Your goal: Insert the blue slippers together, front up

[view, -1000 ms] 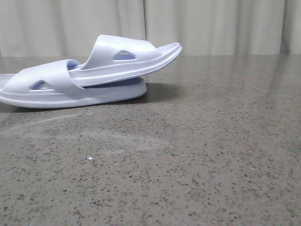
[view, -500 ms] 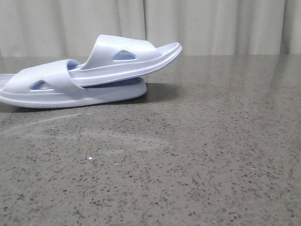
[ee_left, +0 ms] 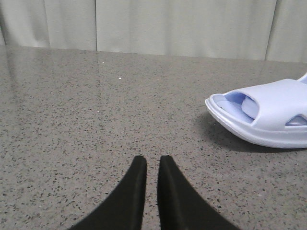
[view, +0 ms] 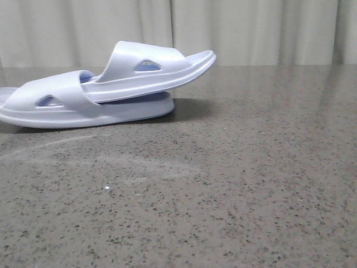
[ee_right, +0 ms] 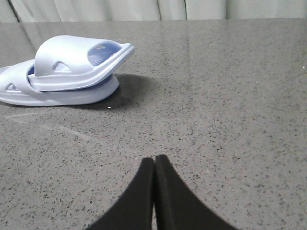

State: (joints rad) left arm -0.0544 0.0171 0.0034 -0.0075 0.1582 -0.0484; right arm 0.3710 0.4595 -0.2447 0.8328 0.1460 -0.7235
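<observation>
Two pale blue slippers (view: 106, 89) sit nested on a speckled grey bench (view: 234, 190), near its far left edge, in front of a pleated pale curtain (view: 251, 30). The lower slipper (view: 61, 106) lies flat on its sole. The upper slipper (view: 153, 70) is pushed under the lower one's strap, its open front end tilted up toward the right and overhanging. That arrangement looks like the finished result the task asks for.

Both arms are well apart from the pair. The left end effector (ee_left: 152, 165) hovers low over bare bench, its dark fingers nearly together with a thin gap, holding nothing. The right end effector (ee_right: 154, 163) has its fingers pressed together, also empty and touching no slipper.
</observation>
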